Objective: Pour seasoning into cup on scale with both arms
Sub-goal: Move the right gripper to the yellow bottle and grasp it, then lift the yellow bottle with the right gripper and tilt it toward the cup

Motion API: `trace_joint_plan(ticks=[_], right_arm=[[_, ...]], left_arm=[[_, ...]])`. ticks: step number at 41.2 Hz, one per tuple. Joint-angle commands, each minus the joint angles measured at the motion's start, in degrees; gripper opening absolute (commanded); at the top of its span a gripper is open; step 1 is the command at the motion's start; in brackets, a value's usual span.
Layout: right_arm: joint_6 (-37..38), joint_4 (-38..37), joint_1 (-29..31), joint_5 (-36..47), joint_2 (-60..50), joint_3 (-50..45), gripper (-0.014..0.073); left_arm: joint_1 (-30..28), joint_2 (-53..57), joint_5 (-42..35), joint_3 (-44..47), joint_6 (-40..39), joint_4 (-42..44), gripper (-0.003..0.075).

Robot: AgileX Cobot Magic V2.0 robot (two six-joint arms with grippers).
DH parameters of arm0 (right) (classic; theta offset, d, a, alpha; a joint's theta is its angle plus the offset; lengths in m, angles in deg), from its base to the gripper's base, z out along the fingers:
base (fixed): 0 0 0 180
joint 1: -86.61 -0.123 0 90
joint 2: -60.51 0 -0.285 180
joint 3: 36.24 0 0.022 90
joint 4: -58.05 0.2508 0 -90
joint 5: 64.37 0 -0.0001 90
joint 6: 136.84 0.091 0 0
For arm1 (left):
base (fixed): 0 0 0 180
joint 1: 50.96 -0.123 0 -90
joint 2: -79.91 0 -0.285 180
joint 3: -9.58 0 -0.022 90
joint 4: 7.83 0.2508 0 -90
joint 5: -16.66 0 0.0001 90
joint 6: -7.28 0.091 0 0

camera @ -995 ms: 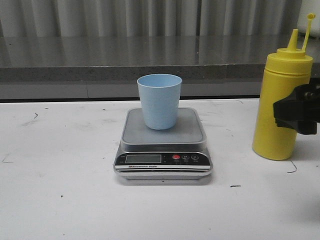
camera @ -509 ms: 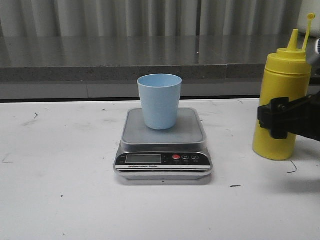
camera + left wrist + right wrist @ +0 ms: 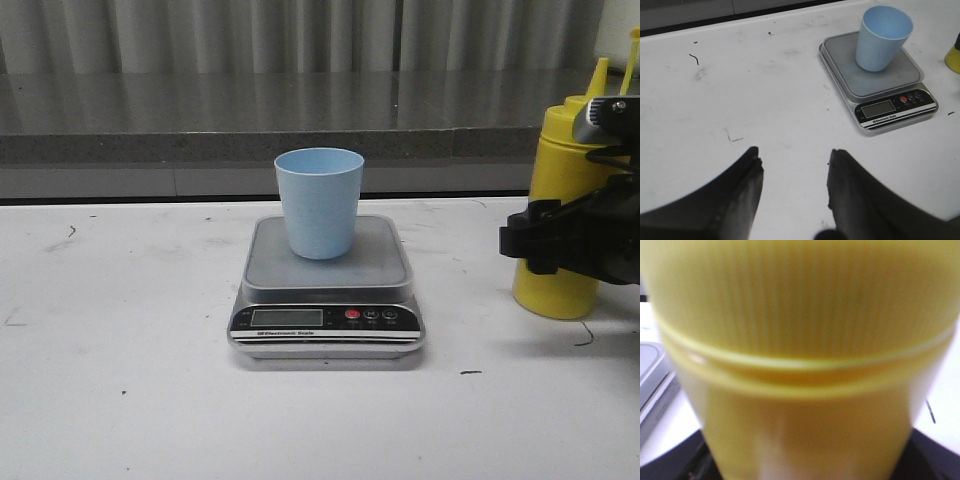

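The pale blue cup [image 3: 319, 200] stands upright on the silver scale [image 3: 380, 262] at mid-table; both also show in the left wrist view, cup [image 3: 882, 37] on scale [image 3: 890, 82]. The yellow seasoning bottle [image 3: 570, 160] stands at the right, nozzle up. My right gripper [image 3: 530, 238] wraps its middle, one finger across its front, the other hidden behind. In the right wrist view the bottle [image 3: 800, 340] fills the frame with black fingers showing only at the bottom corners. My left gripper [image 3: 795, 160] is open and empty over bare table, left of the scale.
A grey counter ledge [image 3: 200, 120] runs along the back of the white table [image 3: 120, 380]. The scale's edge shows beside the bottle in the right wrist view [image 3: 650, 375]. The bottle's base peeks into the left wrist view [image 3: 954, 57].
My right gripper has slid leftward around the bottle. The bottle has shifted slightly right and away. Cup and scale have not moved.
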Motion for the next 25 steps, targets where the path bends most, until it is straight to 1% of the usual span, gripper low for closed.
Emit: trace_joint_plan(ticks=[1,7,12,15,17,25], right_arm=[[-0.2,-1.2,0.0,6.9,-3.4,1.0,0.0345],[-2.7,-3.5,0.0,2.9,-8.5,1.0,0.0345],[-9.4,-3.5,0.0,-5.2,-14.3,1.7,0.0345],[-14.8,-3.5,0.0,-13.0,-17.8,3.4,0.0345],[-18.2,-3.5,0.0,-19.8,-19.8,5.3,0.0345],[-26.9,-3.6,0.0,-46.4,-25.7,15.9,0.0345]], left_arm=[[-0.1,0.0,-3.8,-1.6,-0.2,-0.5,0.0313],[-0.1,0.0,-3.8,-1.6,-0.2,-0.5,0.0313],[-0.1,0.0,-3.8,-1.6,-0.2,-0.5,0.0313],[-0.1,0.0,-3.8,-1.6,-0.2,-0.5,0.0313],[-0.1,0.0,-3.8,-1.6,-0.2,-0.5,0.0313],[-0.1,0.0,-3.8,-1.6,-0.2,-0.5,0.0313]])
